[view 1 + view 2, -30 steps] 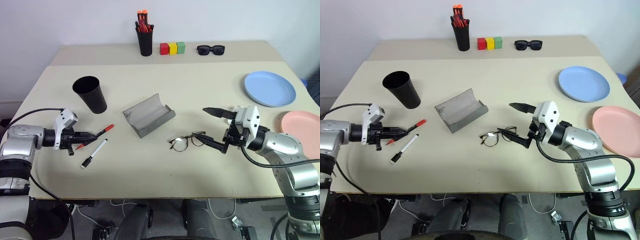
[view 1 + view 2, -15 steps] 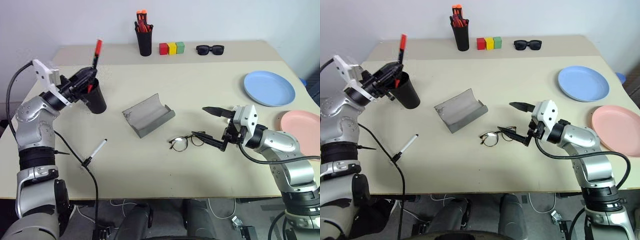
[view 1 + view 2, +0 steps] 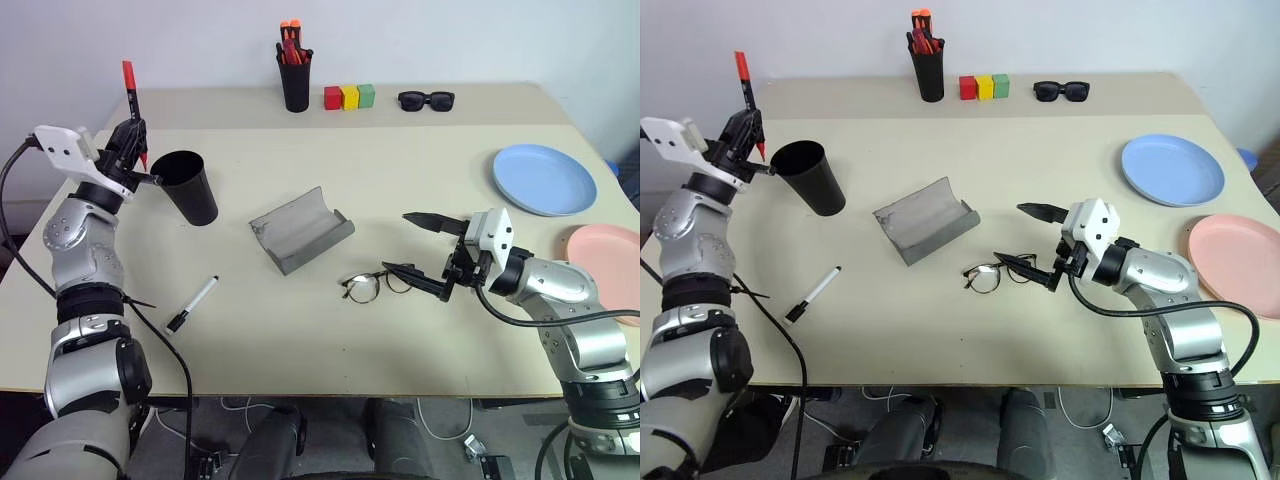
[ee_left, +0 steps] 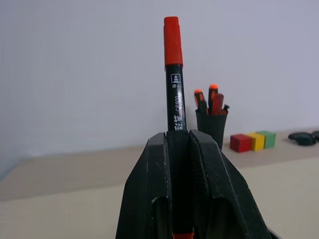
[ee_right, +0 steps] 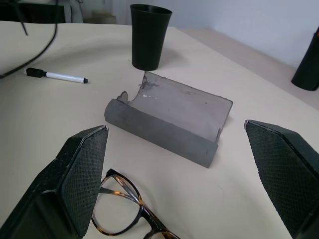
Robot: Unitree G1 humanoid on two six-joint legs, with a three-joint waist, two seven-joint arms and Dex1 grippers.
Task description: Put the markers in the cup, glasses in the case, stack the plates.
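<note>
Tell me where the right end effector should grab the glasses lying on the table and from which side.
Probably at the bridge between the two lenses of the glasses, coming down from above. They lie flat on the table with thin tortoiseshell rims, so the bridge is the firmest narrow part. The right end effector is open just beside them.

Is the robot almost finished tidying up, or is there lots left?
Lots left; nothing is finished. The left hand holds the red-capped marker upright beside the cup. The other marker lies on the table. The right hand waits open by the glasses; the case lies open. The blue plate and pink plate sit apart, unstacked.
</note>
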